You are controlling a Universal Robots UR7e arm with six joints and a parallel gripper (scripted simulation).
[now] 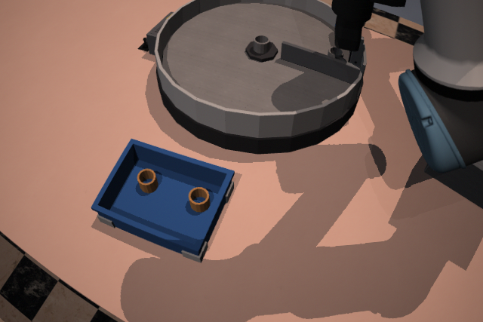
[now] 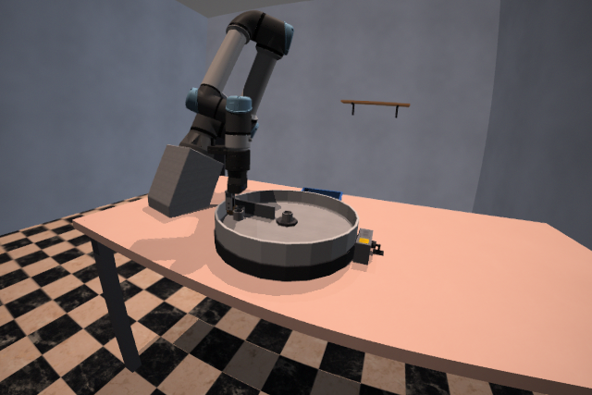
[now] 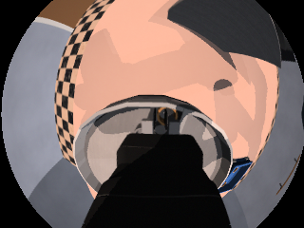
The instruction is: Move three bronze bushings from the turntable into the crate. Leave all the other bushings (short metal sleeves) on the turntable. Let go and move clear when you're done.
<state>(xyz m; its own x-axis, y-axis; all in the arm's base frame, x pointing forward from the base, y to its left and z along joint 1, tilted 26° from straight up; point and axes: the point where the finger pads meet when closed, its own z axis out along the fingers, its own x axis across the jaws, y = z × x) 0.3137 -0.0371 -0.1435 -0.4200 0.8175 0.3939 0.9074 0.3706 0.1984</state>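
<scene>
My gripper (image 2: 230,210) (image 3: 160,114) is partly open, pointing down inside the turntable (image 1: 218,38) (image 2: 287,252) near its wall, on the arm's side. A bronze bushing (image 3: 175,113) shows as a ring at the fingers in the wrist view; one finger overlaps it, and the exact fit is hidden. A grey bushing (image 1: 334,51) (image 2: 238,214) stands close beside the fingers. Another grey bushing (image 1: 261,44) (image 2: 287,216) stands on the central hub. Two bronze bushings, one at the left (image 1: 147,180) and one at the right (image 1: 198,199), stand upright in the blue crate (image 1: 167,197) (image 2: 322,192).
A thin upright divider (image 1: 315,60) (image 2: 258,209) runs from near the hub to the rim, close to my gripper. The turntable's raised wall (image 1: 241,124) surrounds its plate. A grey box (image 1: 155,38) (image 2: 363,247) sits against the outer wall, opposite the arm.
</scene>
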